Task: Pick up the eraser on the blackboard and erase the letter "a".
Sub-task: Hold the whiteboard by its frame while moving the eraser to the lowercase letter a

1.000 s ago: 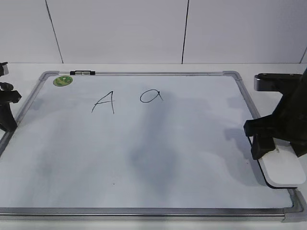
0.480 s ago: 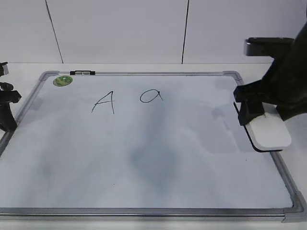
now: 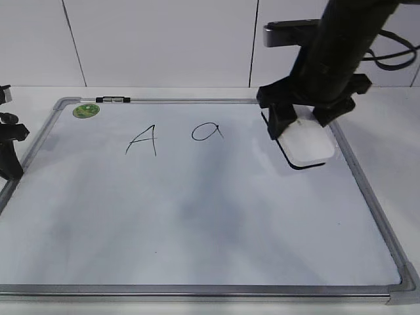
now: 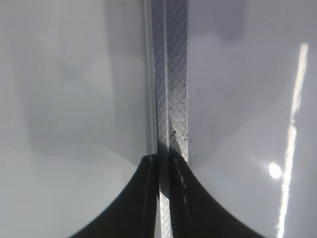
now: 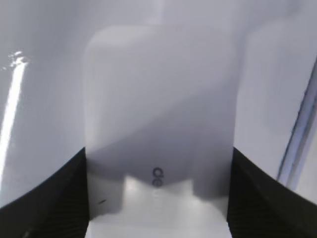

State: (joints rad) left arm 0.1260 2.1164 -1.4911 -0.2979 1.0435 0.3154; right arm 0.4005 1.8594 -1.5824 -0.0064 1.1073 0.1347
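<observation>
One eraser point(image 3: 306, 144), one blackboard point(image 3: 197, 289), two letters.

The right gripper point(image 3: 303, 122) clamps the eraser point(image 3: 307, 146) near the blackboard's point(image 3: 197, 197) far right edge, right of the letter "a" point(image 3: 207, 132) and apart from it. A capital "A" point(image 3: 143, 140) sits left of that. The left gripper point(image 3: 9, 147) stands at the left frame.

White eraser point(image 3: 307, 144), black letter "a" point(image 3: 207, 132), silver-framed blackboard point(image 3: 197, 101) with green sticker point(image 3: 86, 110).
</observation>
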